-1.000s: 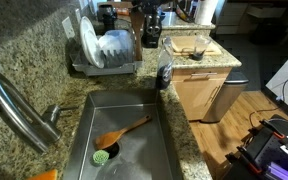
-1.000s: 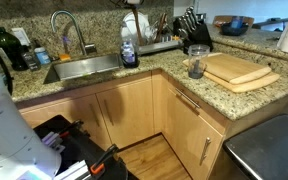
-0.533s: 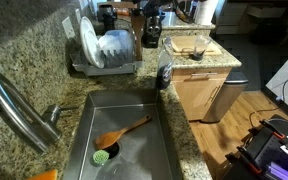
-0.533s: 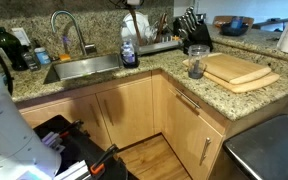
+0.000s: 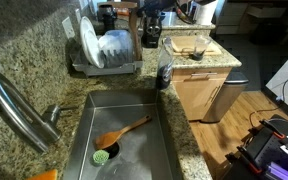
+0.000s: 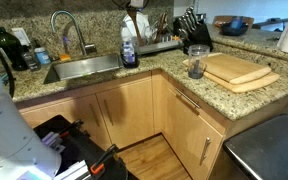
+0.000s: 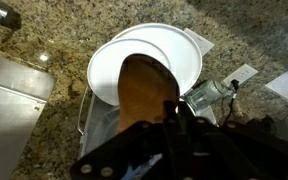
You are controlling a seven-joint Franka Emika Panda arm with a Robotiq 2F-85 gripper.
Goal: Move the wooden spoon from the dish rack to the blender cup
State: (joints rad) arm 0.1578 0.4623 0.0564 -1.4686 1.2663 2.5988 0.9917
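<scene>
The dish rack [image 5: 109, 62] holds white plates [image 7: 149, 55] on the granite counter; it also shows in an exterior view [image 6: 154, 42]. In the wrist view my gripper [image 7: 174, 115] hangs right over the rack. Its dark fingers are close together on the brown wooden spoon [image 7: 149, 90], whose bowl stands out in front of the plates. The handle is hidden. The clear blender cup [image 6: 196, 63] with a dark bottom stands on the counter beside the cutting boards, apart from the rack.
The sink [image 5: 124, 150] holds an orange-tan broad spoon [image 5: 124, 130] and a green brush [image 5: 102, 156]. A soap dispenser [image 6: 129, 55] stands by the sink. There are cutting boards [image 6: 239, 72], a knife block [image 6: 191, 22] and a faucet [image 6: 69, 28].
</scene>
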